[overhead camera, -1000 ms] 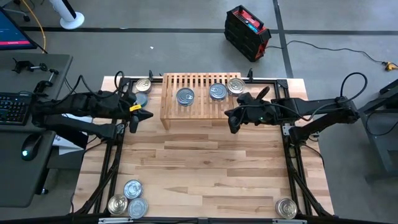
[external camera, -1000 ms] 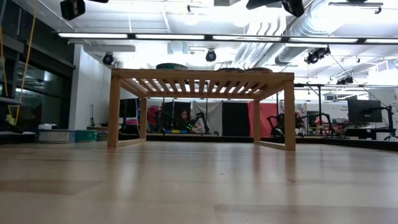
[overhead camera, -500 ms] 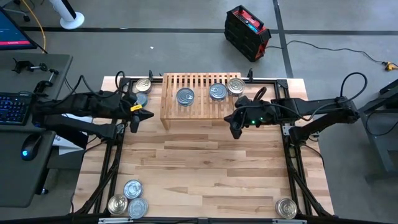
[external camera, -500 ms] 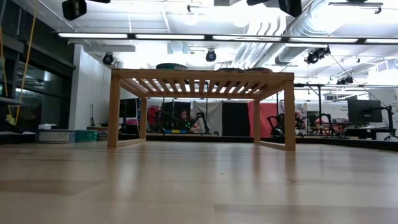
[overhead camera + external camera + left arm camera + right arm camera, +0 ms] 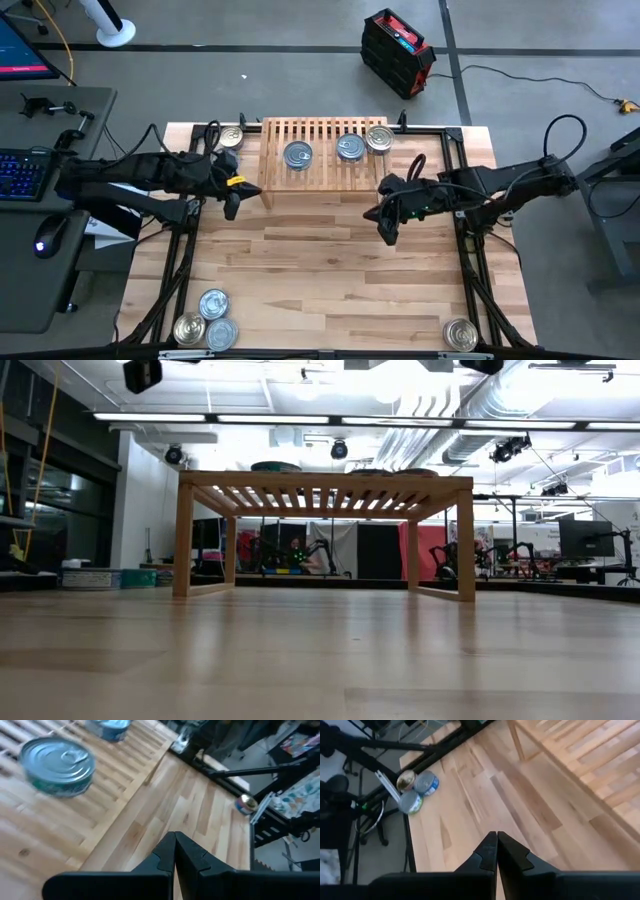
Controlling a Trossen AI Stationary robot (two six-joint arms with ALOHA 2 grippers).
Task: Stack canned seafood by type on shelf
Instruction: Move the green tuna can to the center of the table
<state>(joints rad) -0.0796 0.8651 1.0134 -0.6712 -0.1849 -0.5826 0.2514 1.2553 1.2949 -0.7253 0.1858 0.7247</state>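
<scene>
Bluish-silver and silver-gold tins point(image 5: 298, 154) atop slatted pale-wood shelf point(image 5: 318, 178); left end effector point(image 5: 232, 204) and right end effector point(image 5: 387, 232) closed, empty.

The broad middle of the table point(image 5: 330, 260) lies bare between both arms. Obstacles sit at the edges: the shelf point(image 5: 318, 172) along the far side carrying three tins point(image 5: 349, 148), a tin cluster point(image 5: 205, 325) at the near left corner, one tin point(image 5: 460, 333) near right.

Tins visible, high view: nine. Shelf point(image 5: 322, 156) top: three, two bluish point(image 5: 298, 154), one silver-gold point(image 5: 379, 138). Table 11 o'clock: two point(image 5: 231, 137). 7 o'clock cluster: three point(image 5: 213, 304). 5 o'clock: one point(image 5: 460, 333).
</scene>
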